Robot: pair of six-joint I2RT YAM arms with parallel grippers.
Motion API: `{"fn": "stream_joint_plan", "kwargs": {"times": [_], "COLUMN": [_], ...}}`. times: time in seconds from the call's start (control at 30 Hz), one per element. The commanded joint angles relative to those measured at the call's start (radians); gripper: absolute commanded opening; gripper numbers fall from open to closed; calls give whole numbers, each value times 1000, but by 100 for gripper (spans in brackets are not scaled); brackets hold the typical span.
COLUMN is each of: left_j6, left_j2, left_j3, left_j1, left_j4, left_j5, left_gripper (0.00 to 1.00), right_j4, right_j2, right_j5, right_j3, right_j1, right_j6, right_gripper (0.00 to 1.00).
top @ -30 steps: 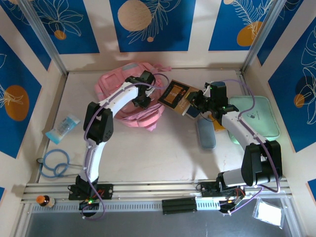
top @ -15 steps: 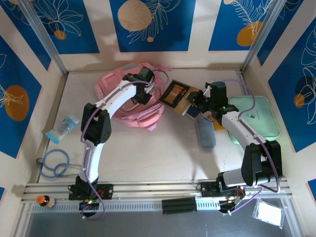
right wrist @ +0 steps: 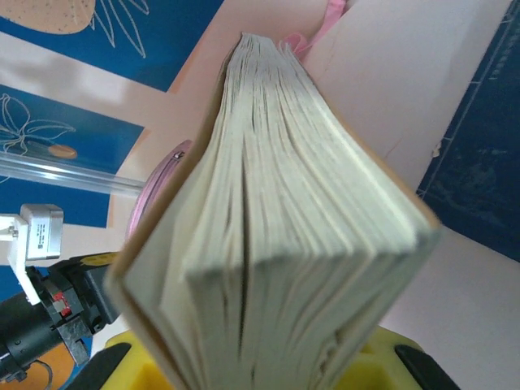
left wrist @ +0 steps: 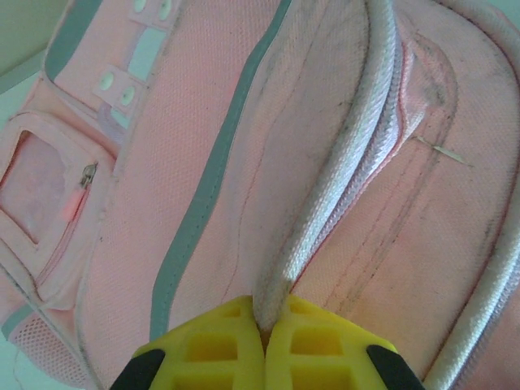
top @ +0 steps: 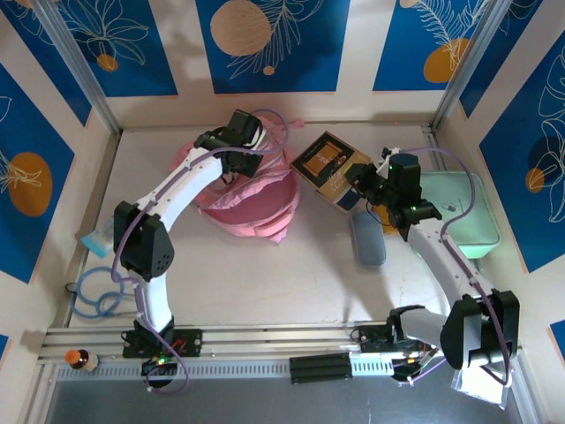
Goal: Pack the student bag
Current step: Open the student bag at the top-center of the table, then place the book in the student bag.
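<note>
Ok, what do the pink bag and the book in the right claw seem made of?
Student bag: soft woven cloth, matte pink, weave and stitching visible, grey trim; probably synthetic. Book: paper pages, matte off-white, edges slightly fanned; cover looks like thin brown card.

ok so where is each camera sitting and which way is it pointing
top external: above and behind the arms, looking down at the table, student bag and book; both arms show.
left wrist: on the left wrist, close on the bag; left gripper shut on its corded edge.
right wrist: on the right wrist, along the book's pages toward the wall; right gripper clamps it.
shared: top and left wrist share the bag, top and right wrist the book.
</note>
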Motion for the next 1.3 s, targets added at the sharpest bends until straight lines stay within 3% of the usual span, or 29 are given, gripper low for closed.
{"fn": "stream_joint_plan", "kwargs": {"times": [0.0,0.17,0.43,0.67,1.03,1.27], "left_j6": [-42,-66,-75,-82,-127,-149], "left_j2": [-33,-11,-32,-73,-151,-165], "left_j3": [6,37,101,101,60,50], "left_j1": [6,8,4,-9,-9,-8], "left_j4": [91,89,95,128,177,172], "left_j5": [-50,-43,105,191,217,205], "left_gripper": [0,0,0,0,0,0], "right_j4": [29,-49,131,337,401,379], "right_j2": [-44,-50,99,243,501,655], "right_j5": [62,162,-150,-196,-102,27], "right_j3": [-30,-27,14,66,209,276], "right_j1": [1,50,103,193,262,299], "right_j6": [-12,-7,99,229,314,371], "right_gripper": [1,0,1,1,1,1]}}
